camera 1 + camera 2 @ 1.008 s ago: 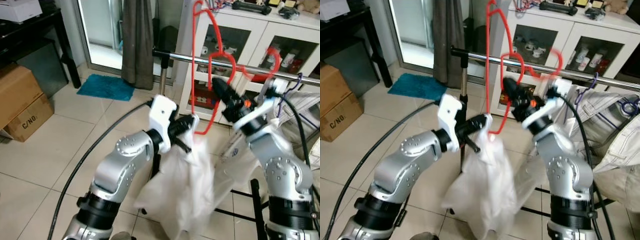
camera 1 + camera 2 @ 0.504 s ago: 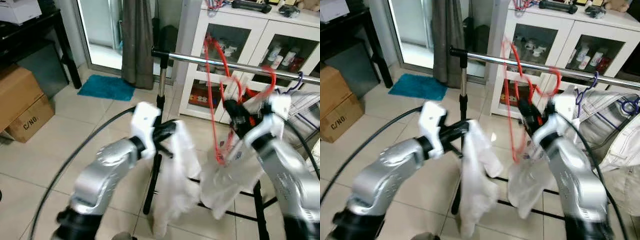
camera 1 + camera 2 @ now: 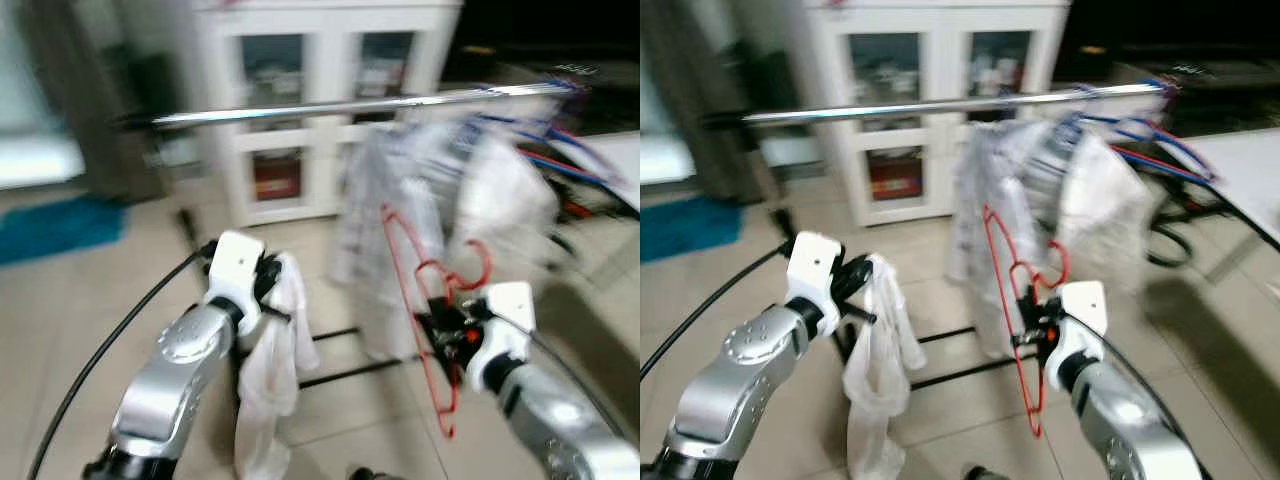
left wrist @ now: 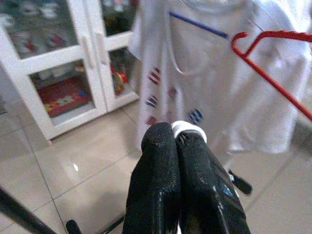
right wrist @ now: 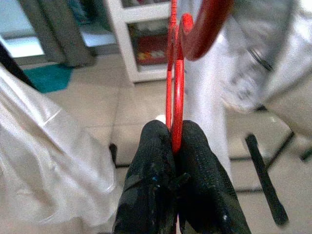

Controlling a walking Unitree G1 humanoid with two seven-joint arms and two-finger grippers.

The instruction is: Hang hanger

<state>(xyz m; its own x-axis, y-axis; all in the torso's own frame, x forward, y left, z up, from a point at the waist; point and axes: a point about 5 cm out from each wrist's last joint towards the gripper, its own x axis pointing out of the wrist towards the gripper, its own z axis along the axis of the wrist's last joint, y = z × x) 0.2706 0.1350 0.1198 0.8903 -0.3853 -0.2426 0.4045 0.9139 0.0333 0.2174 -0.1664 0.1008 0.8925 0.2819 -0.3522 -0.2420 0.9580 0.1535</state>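
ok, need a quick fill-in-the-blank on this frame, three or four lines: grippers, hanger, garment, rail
1. The right gripper is shut on the ____ hanger.
2. The left gripper is shut on a ____ garment that hangs limp below it.
3. The hanger sits ____ the metal rail, not hooked on it.
4. Clothes already hang from the rail in front of a white ____.

Missing words: red; white; below; cabinet

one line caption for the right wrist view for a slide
Right gripper fingers shut on a red hanger, white garments on either side, white cabinet behind.
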